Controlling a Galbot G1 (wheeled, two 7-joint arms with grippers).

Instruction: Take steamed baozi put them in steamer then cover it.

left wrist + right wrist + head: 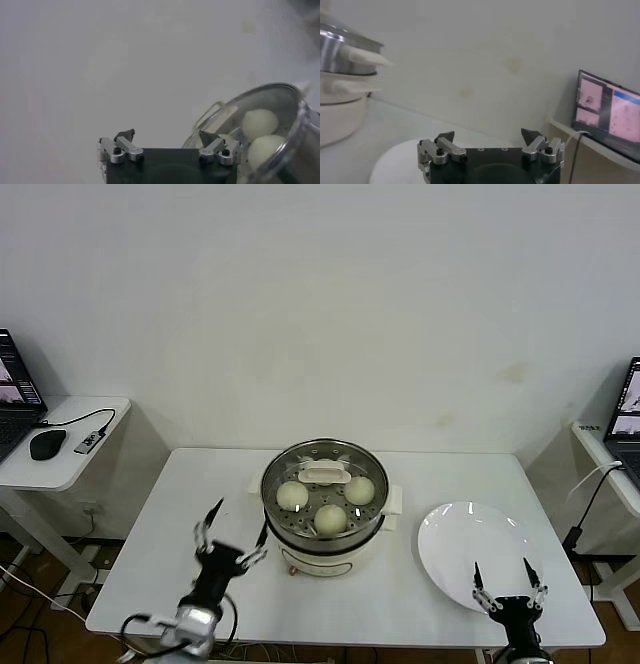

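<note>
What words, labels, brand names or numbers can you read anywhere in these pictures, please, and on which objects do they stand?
None can be read.
Steamer: no visible label or brand on its cream base.
Cover: no marking visible.
White plate: blank.
Laptop screen on the right side table: shows coloured content, too blurred to read.
Laptop on the left side table: too small to read.

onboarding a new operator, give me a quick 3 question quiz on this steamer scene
1. True or false: the cover sits on the steamer.
2. How many steamed baozi show through the glass?
3. What lies under the right tool: A) plate B) laptop C) mouse?

Key: 1 true. 2 three visible. 3 A; the tool is open above the plate's near rim, while the left tool, also open, is beside the steamer.
</note>
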